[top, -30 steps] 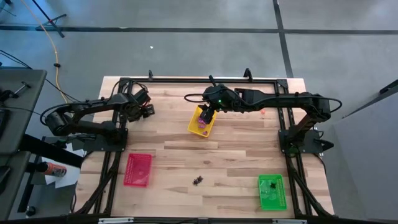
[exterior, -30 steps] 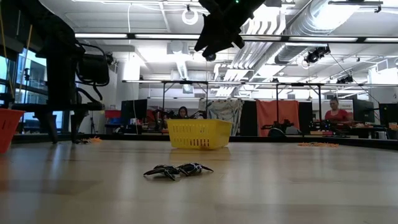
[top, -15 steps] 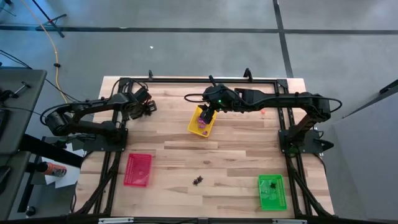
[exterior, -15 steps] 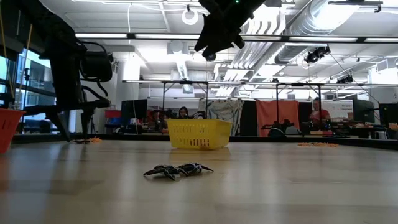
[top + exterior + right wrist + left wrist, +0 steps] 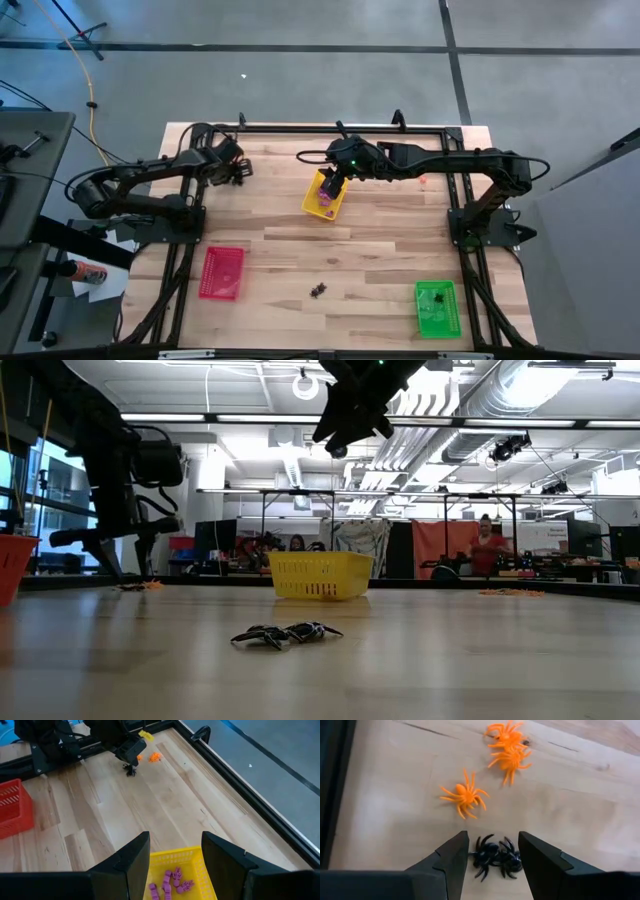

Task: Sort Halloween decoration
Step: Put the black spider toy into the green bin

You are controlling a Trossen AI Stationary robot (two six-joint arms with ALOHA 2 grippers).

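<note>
Left gripper open astride black spiders; right gripper open, empty over yellow tray (purple pieces inside). Orange spiders still unsorted.

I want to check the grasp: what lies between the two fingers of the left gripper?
In the left wrist view, two black spiders lie together between the open left gripper fingers; nothing else does. The orange spiders lie beyond.

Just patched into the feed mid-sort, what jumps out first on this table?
The left gripper stands open right over a black spider at the table's far left, with orange spiders loose beside it. The right gripper hangs open above the yellow tray at the far middle, which holds purple trinkets. More black spiders lie near the front, between the red tray and green tray.
</note>
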